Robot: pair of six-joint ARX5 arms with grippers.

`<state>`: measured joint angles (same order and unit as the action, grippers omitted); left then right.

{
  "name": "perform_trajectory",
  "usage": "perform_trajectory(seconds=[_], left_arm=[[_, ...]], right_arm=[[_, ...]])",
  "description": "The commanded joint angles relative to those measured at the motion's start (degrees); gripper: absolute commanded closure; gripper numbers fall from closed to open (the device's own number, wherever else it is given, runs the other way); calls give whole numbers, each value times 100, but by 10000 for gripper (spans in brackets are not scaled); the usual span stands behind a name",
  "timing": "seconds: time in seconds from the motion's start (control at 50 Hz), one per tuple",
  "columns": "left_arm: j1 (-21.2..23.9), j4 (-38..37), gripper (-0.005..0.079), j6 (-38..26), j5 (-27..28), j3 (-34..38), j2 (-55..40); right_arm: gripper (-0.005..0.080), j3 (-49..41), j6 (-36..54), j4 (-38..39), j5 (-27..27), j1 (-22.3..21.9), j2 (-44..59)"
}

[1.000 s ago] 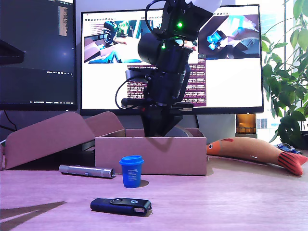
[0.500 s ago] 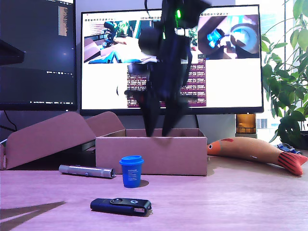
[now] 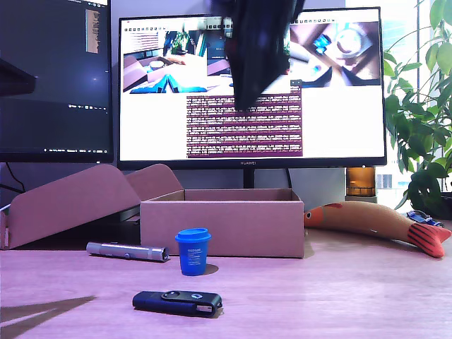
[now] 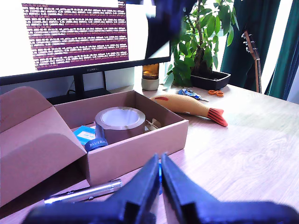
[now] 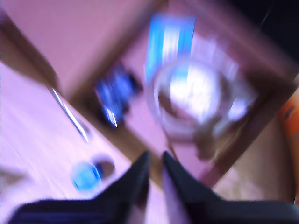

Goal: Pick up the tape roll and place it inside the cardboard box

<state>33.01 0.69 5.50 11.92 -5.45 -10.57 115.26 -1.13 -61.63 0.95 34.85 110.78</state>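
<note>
Noting the tape roll [image 4: 120, 122] lying flat inside the cardboard box [image 4: 140, 147], hollow centre facing up, just beside a blue packet [image 4: 85, 134] on the box floor. Not seeing the roll in the exterior view, the front wall of the box hiding it there. In the second wrist view, catching it only as a pale blurred ring within the box walls.

Finding my first pincer [image 4: 159, 161] narrow, its 2 fingertips nearly meeting, holding nothing, hovering over the bench [image 3: 339, 289] and well apart from the box. Finding my second pincer [image 5: 155, 156] narrow too, a slim gap showing between the dark fingers, gripping nothing, looking down on the box from above; picture badly smeared.

Seeing 1 arm [image 3: 258, 49] in the exterior view as a dark blur high above the box, in front of the monitor [image 3: 247, 127].

Logging the rest on the bench:
- blue cup [image 3: 192, 251] standing upright just in front of the box
- silver torch [image 3: 127, 250] lying to the exterior view's left of the cup
- black gadget [image 3: 178, 302] lying nearer the camera
- toy fish [image 3: 374, 222] lying to the exterior view's right of the box
- slanted cardboard flap [image 3: 70, 201] leaning at the exterior view's left
</note>
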Motion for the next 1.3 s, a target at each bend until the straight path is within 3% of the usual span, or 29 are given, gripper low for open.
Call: perform_trajectory(seconds=[0.0, 0.1, 0.12, 0.2, 0.26, 0.44, 0.56, 0.66, 0.76, 0.88, 1.04, 1.28], left_arm=[[15, 55, 761, 15, 0, 13, 13], [15, -68, 761, 50, -2, 13, 13], [15, -103, 761, 50, -2, 13, 13], [9, -245, 761, 7, -76, 13, 11], [9, -413, 761, 9, -190, 13, 7], [9, -887, 761, 9, -496, 13, 7], [9, -688, 761, 15, -525, 13, 9], [-2, -479, 761, 109, -861, 13, 9], [-107, -389, 761, 109, -1364, 15, 9], [-431, -323, 761, 111, -1451, 15, 9], [-1067, -216, 761, 179, -1137, 22, 9], [-2159, -236, 761, 236, -581, 109, 9]], right_arm=[[752, -7, -181, 212, -55, 0, 131], [752, -9, -531, 455, -540, 0, 131], [752, -9, -568, 479, -927, 2, 131], [752, -13, -680, 455, -1650, 55, 131], [752, -72, -688, 442, -1956, 120, 131], [752, -748, -627, 715, -2009, 227, -83], [752, -1788, -573, 1447, -1993, 267, -564], [752, -2918, -439, 2243, -1993, 258, -1217], [752, -4028, -168, 3025, -1637, 164, -1915], [752, -5121, 197, 3711, -994, -151, -2741], [752, -6063, 490, 4199, -120, -702, -3622], [752, -7189, 619, 5095, 297, -1620, -4852]])
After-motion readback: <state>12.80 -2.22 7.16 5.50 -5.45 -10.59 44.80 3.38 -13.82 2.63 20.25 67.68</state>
